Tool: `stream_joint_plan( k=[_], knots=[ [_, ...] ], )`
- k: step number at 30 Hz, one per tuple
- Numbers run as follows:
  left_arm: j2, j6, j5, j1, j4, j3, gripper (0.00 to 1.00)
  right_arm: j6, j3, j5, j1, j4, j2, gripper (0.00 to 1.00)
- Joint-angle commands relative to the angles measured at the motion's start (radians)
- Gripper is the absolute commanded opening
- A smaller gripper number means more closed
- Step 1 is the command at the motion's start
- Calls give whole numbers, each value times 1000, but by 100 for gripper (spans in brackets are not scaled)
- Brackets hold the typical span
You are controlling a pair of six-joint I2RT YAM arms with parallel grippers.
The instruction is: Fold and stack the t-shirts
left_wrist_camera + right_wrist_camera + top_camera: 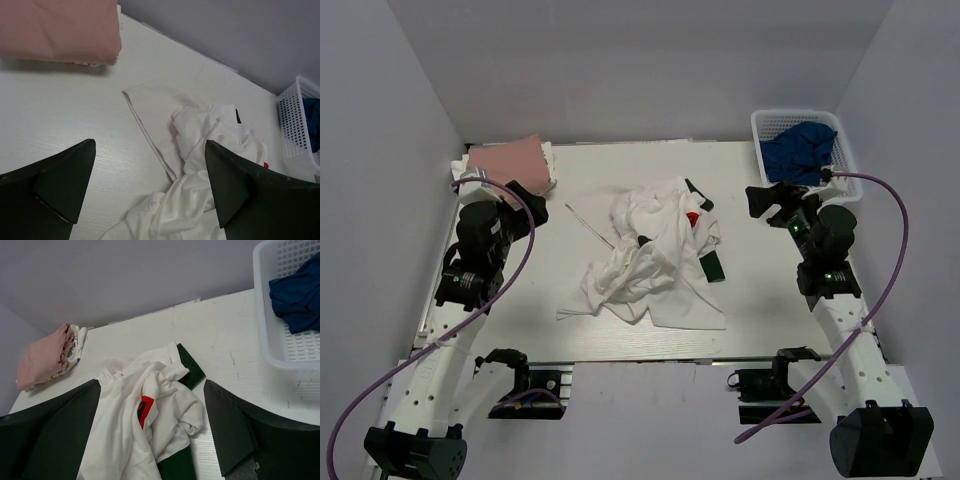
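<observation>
At the far right corner of the table [760,300] stands a white mesh basket [796,114], and a crumpled blue t-shirt [800,150] lies inside it, bunched against the far wall and rising to the rim. The right wrist view shows part of the basket's floor bare on the near side.

On the middle of the table lies a loose heap of white t-shirts [650,262], unfolded and tangled together. One has dark green sleeves [713,266] poking out on the right side of the heap. A small red mark [693,218] shows among the folds near the top.

At the far left corner sits a folded pink t-shirt [508,162], resting on another folded white cloth whose edge peeks out beneath it.

The left gripper [525,196] hangs just beside the pink stack, its jaws spread wide with only table and cloth seen between them. The right gripper [770,200] hangs near the basket's near-left corner, its jaws likewise spread wide and clasping nothing.
</observation>
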Motion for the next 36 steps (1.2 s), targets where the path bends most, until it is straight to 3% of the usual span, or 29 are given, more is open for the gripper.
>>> stream_joint_plan(
  k=[1, 7, 14, 17, 23, 25, 28, 32, 33, 35, 36],
  knots=[
    [4, -52, -67, -3, -73, 14, 100, 24, -4, -2, -2, -6, -21, 90],
    [4, -52, -23, 6, -43, -6, 100, 22, -4, 47, 0, -117, -1, 90],
    [4, -54, 17, 6, -48, -75, 100, -105, 67, -307, 46, -121, 174, 90],
    [4, -63, 17, 6, -31, -124, 100, -148, 160, -358, 211, -162, 280, 90],
    [14, -63, 46, 6, -8, -147, 100, -246, 283, -40, 592, -284, 462, 90],
    [34, -63, 46, 6, -8, -147, 100, -254, 323, 176, 696, -308, 543, 90],
    [34, -72, 46, -3, -18, -147, 100, -242, 390, 405, 768, -404, 684, 90],
    [34, -72, 56, -3, -9, -156, 100, -222, 458, 562, 811, -453, 840, 90],
    [34, -72, 45, -3, -9, -156, 100, -217, 493, 582, 822, -464, 914, 87],
    [34, -81, 26, -3, -20, -156, 100, -197, 566, 674, 839, -515, 952, 51],
    [34, -90, 13, -3, -20, -156, 100, -194, 584, 694, 845, -526, 976, 26]
  ],
)
